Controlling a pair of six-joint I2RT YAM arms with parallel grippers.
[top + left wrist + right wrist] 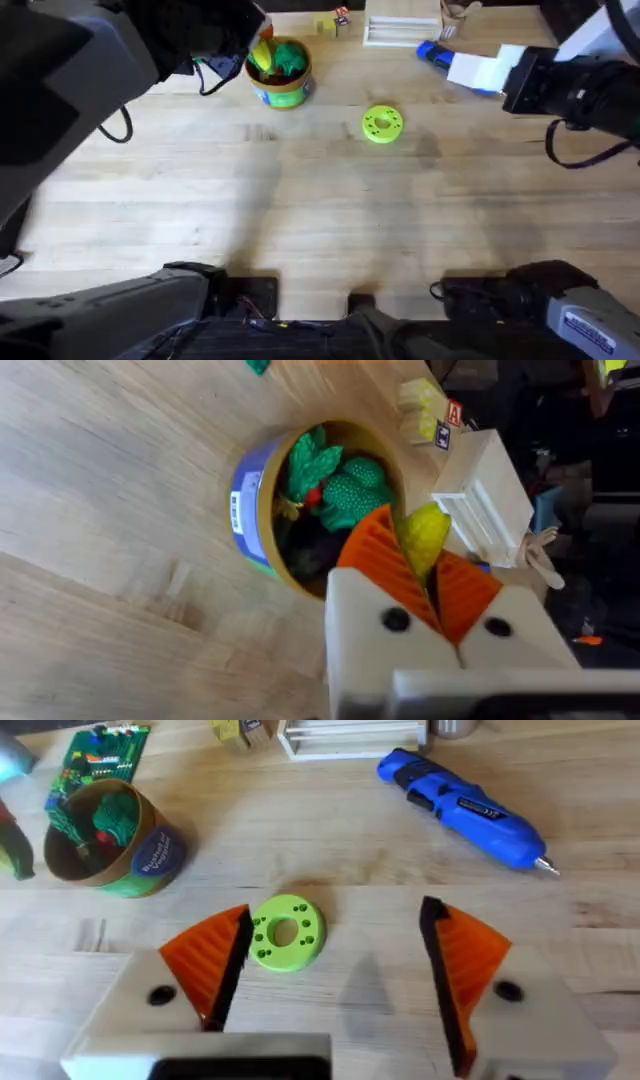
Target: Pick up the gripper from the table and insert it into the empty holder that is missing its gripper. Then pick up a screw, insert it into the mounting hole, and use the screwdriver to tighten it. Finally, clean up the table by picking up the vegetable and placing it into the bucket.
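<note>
Pale wood table (300, 190), round bucket (281, 90)

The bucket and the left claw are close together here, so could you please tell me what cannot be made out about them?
- Overhead: the left claw is hidden under the blurred dark arm beside the bucket.
- Left wrist: the vegetable's lower part is covered by the orange pads.
- Left wrist: the bucket's bottom is buried under green toy pieces.

Lime-green disc (381, 123), white rack (401, 30)
</note>
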